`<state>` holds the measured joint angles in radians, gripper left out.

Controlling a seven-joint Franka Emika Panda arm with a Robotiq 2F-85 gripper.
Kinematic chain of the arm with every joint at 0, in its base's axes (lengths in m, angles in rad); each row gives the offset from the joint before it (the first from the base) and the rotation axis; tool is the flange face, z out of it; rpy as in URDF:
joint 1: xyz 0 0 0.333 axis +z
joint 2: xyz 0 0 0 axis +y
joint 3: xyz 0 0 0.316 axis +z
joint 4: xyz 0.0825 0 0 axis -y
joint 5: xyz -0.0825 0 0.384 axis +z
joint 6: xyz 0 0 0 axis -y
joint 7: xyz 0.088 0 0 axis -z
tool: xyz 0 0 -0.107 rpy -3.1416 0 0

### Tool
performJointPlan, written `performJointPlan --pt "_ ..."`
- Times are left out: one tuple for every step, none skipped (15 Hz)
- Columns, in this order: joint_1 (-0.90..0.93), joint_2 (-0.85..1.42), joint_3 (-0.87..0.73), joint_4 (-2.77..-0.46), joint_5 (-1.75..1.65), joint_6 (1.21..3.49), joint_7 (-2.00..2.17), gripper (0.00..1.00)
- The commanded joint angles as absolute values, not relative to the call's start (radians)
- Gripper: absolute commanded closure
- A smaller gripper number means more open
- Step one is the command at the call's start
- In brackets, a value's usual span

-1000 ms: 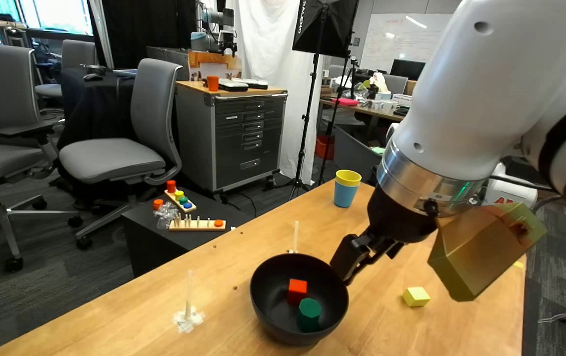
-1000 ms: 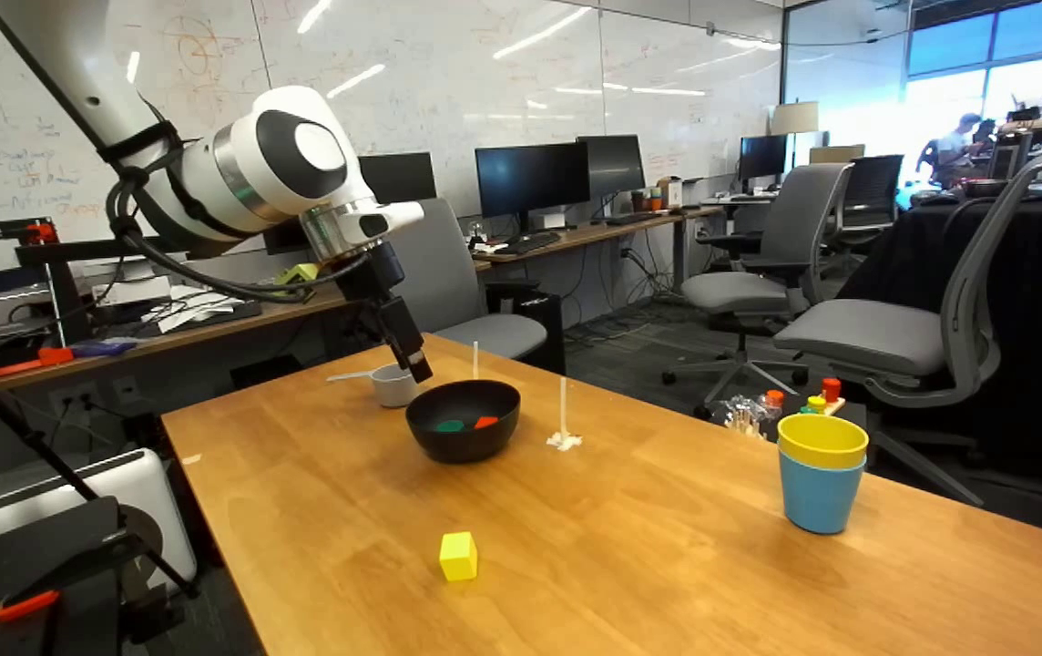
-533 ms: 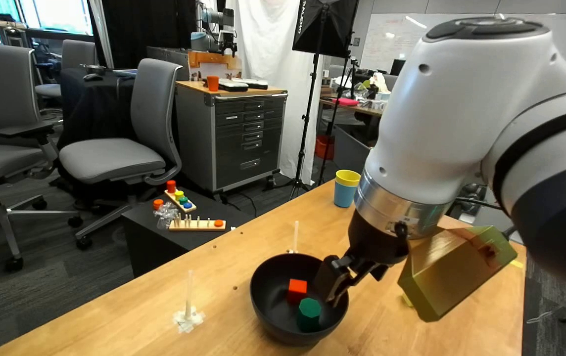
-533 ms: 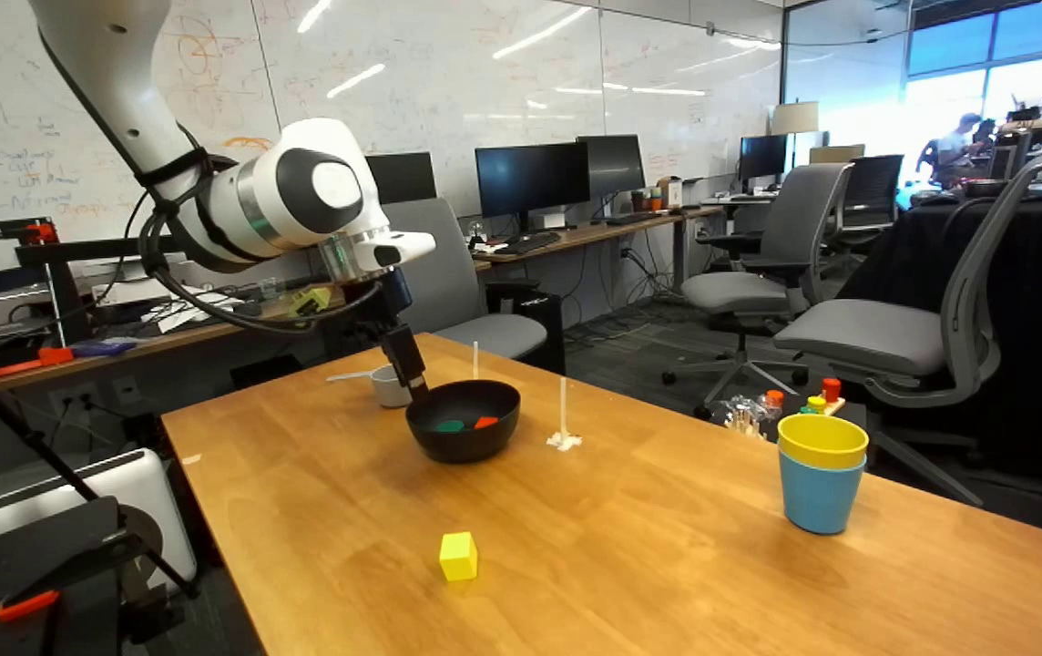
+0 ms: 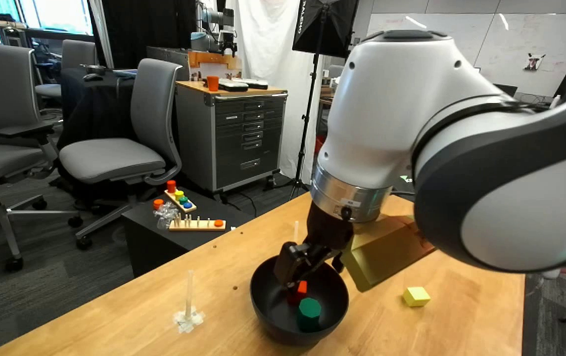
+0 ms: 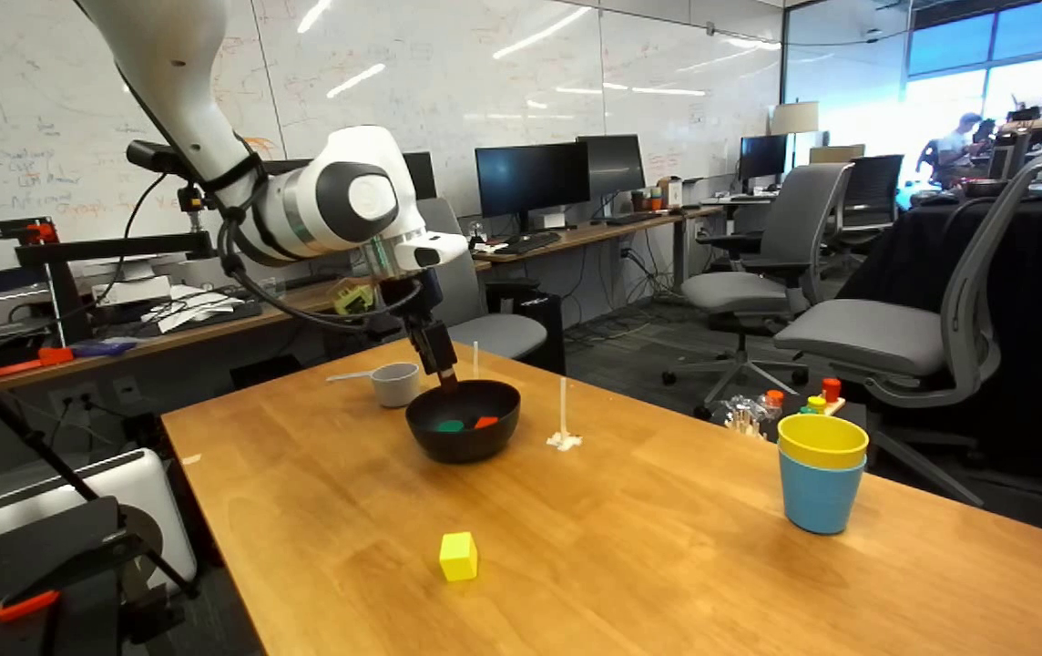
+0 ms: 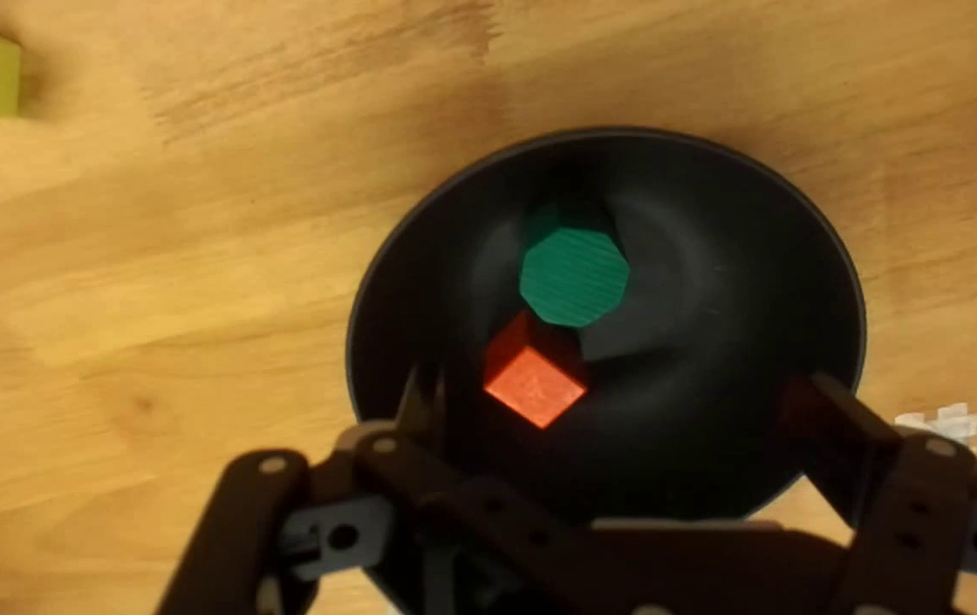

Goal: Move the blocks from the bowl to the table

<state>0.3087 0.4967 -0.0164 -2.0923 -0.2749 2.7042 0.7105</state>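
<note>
The red block point(image 5: 303, 287) and green block point(image 7: 574, 278) sit in the black bowl point(image 7: 745, 307), the jaws spread wide over it, covering part of the red one in an exterior view. In an exterior view the yellow block point(image 6: 458, 557) lies nearer on the worktop point(image 6: 630, 547), with a grey handled cup point(image 6: 395, 386) left of the bowl and a yellow-and-blue cup point(image 6: 822, 483) well right, both outside the wrist view.

The worktop point(image 6: 667, 528) is smooth wood, its grain showing under a faint sheen. The bowl point(image 7: 762, 256) looks smooth and near matt. The green block point(image 7: 574, 278) shows a finely streaked, matt face, like painted wood; the yellow block point(image 6: 458, 556) looks smooth. The arm point(image 5: 377, 99) looks softly glossy, its ring point(image 5: 333, 195) polished metal. The white curtain point(image 5: 268, 49) is cloth.
</note>
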Motion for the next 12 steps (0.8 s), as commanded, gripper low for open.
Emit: performJointPlan --pt "0.311 0.578 -0.016 -1.980 -0.212 2.662 0.642 0.00" --pt "0.314 0.592 -0.019 -1.970 -0.205 2.661 0.634 0.00" --pt "0.319 0.605 -0.024 -1.964 -0.205 2.662 0.630 0.00" --pt "0.320 0.617 -0.023 -1.961 -0.200 2.661 0.625 0.00" --pt "0.323 0.627 -0.025 -1.959 -0.198 2.661 0.623 0.00" --pt "0.324 0.637 -0.025 -1.957 -0.191 2.660 0.618 0.00" --pt "0.327 0.645 -0.027 -1.956 -0.187 2.663 0.614 0.00" --pt "0.330 0.651 -0.029 -1.958 -0.186 2.667 0.610 0.00" --pt "0.332 0.658 -0.030 -1.956 -0.183 2.666 0.606 0.00" --pt "0.334 0.663 -0.032 -1.957 -0.184 2.669 0.604 0.00" --pt "0.336 0.667 -0.033 -1.956 -0.182 2.669 0.603 0.00" --pt "0.337 0.672 -0.034 -1.955 -0.181 2.670 0.603 0.00"
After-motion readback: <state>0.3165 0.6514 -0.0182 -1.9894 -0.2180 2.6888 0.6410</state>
